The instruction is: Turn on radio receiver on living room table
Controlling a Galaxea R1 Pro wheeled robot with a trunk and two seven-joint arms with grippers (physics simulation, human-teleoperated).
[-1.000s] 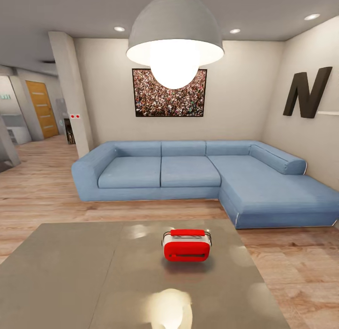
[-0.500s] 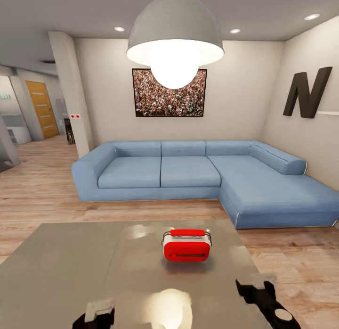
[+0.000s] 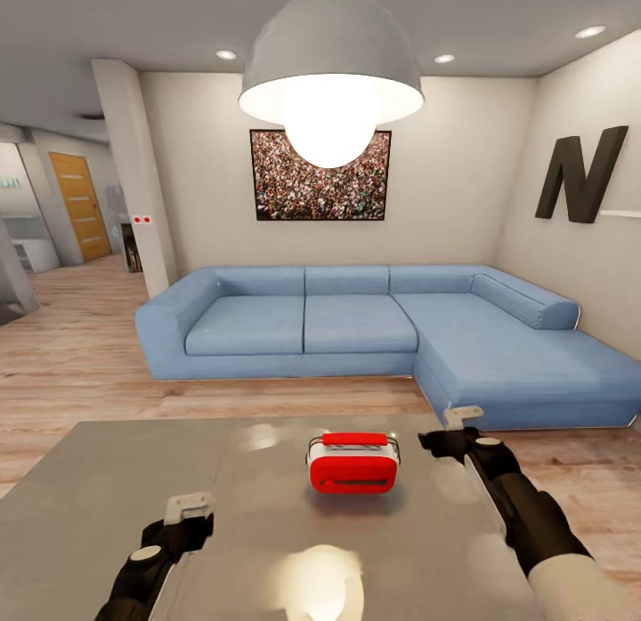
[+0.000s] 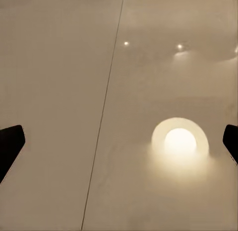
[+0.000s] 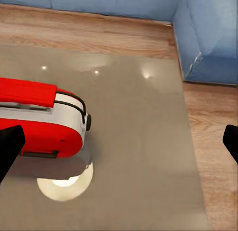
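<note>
Red radio receiver (image 3: 353, 463) sits on the table (image 3: 107, 496), nothing gripping it.

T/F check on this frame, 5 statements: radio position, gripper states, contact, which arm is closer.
1. The radio receiver stands on the table. True.
2. The right gripper is clamped on the radio. False: it is open, beside the radio and apart from it.
3. The left gripper is open over bare tabletop. True.
4. The radio lies on the blue sofa. False: the sofa is behind the table.
5. The left gripper is nearer the radio. False: the right is.
</note>
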